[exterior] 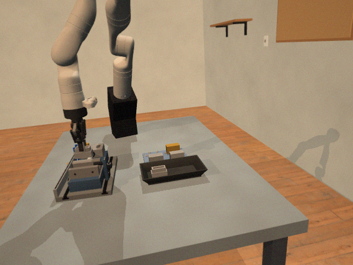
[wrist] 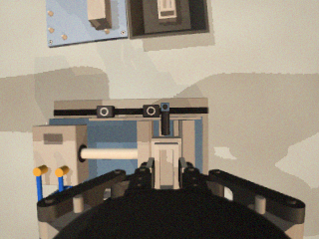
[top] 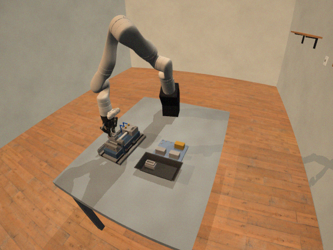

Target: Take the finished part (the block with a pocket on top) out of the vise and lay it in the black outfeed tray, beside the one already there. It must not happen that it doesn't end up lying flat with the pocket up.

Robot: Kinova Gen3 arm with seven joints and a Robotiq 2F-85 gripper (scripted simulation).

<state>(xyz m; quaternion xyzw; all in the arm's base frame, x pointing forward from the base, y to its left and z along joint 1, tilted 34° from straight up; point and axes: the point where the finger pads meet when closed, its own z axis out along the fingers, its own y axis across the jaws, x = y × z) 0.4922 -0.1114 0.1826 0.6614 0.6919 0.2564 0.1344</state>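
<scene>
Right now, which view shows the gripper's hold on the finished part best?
The wrist view: the gripper is shut on the finished part, a finger on each side. The top view shows only small fingers over the vise; the exterior view shows them from the side.

The vise (exterior: 85, 174) sits left on the surface (exterior: 176, 216); the outfeed tray (exterior: 199, 168) lies to its right. A pocketed block (exterior: 158, 171) lies in the tray's left end, a fixture plate (top: 184, 153) just behind.

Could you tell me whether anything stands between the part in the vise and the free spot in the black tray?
The vise's black stop does. The gripper is shut on the finished part at the vise. Only open table lies between the vise and the black tray; the space beside the part already there is free.
</scene>
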